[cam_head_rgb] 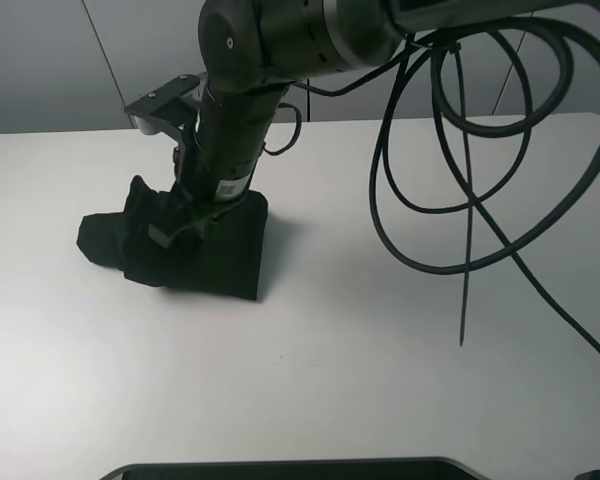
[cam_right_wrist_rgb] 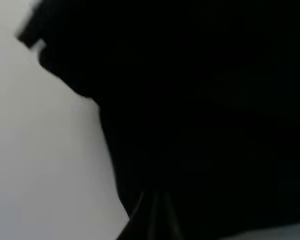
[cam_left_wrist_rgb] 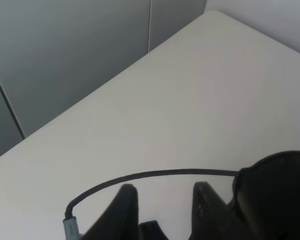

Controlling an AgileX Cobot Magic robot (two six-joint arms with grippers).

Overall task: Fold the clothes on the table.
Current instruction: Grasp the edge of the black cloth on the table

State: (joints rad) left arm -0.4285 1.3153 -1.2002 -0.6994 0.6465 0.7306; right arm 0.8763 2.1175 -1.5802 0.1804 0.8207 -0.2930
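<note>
You have one black cotton T-shirt [cam_head_rgb: 220, 265], gathered into a compact folded bundle. It lies on the one wide white matte table [cam_head_rgb: 380, 380], left of the middle and well apart from every edge. Bare tabletop lies open in front and to the right, though looping black cables [cam_head_rgb: 470, 265] hang over that right half.

Your right gripper [cam_head_rgb: 175, 228] reaches across above the bundle. Its jaws are fully closed, but you cannot tell whether they pinch any fabric. Your left gripper [cam_left_wrist_rgb: 162, 210] hangs over bare table with its jaws partly apart and nothing between them.

The white sticker [cam_head_rgb: 227, 187] on the arm is too small to read.
</note>
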